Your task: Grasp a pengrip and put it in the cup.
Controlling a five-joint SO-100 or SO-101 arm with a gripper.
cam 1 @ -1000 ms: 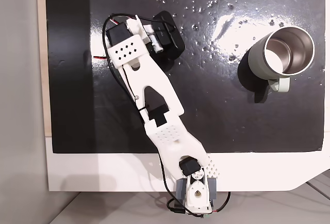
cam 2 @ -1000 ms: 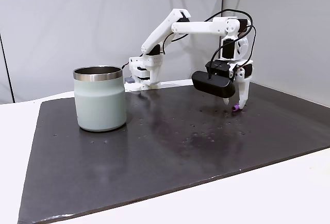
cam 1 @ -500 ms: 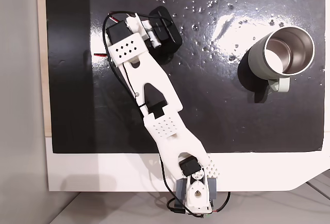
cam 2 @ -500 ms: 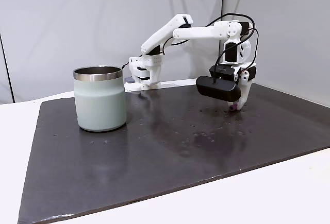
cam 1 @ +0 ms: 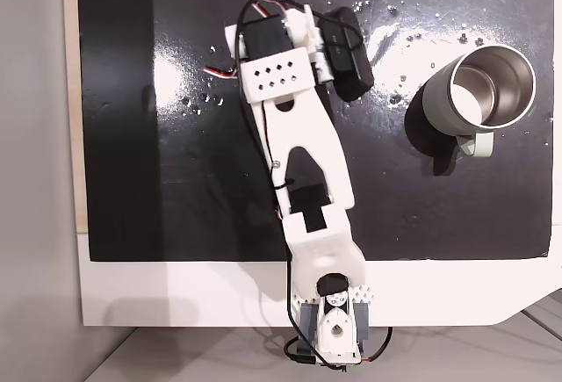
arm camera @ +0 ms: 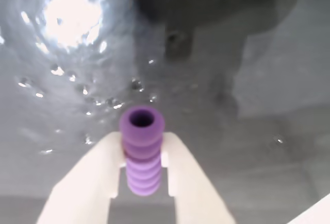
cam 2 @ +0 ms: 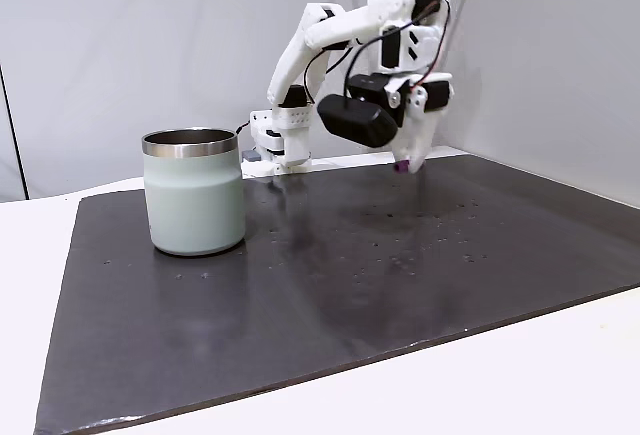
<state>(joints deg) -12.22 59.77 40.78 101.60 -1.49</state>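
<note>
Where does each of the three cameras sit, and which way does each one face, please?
A fixed view: overhead, looking straight down; whole arm, cup, black mat.
A fixed view: low at the table's side, facing the wall; arm, raised gripper, cup.
Wrist view: facing down past white fingers holding the pengrip.
Both fixed views share cup and arm.

Pengrip [arm camera: 142, 154]: looking like matt purple rubber, ribbed along its length, hollow at the end. Gripper [arm camera: 142, 177] fingers [arm camera: 95, 175] showing as smooth, matt white plastic in the wrist view. Cup [cam 1: 488, 84], upper right of a fixed view: interior gleaming like brushed steel, bright rim; outside [cam 2: 194, 200] wearing a matt pale grey-green coat. Black mat [cam 2: 400, 275] is reflecting glare in glossy patches, with small shiny specks. Table [cam 1: 176, 290] edge appearing smooth white.
</note>
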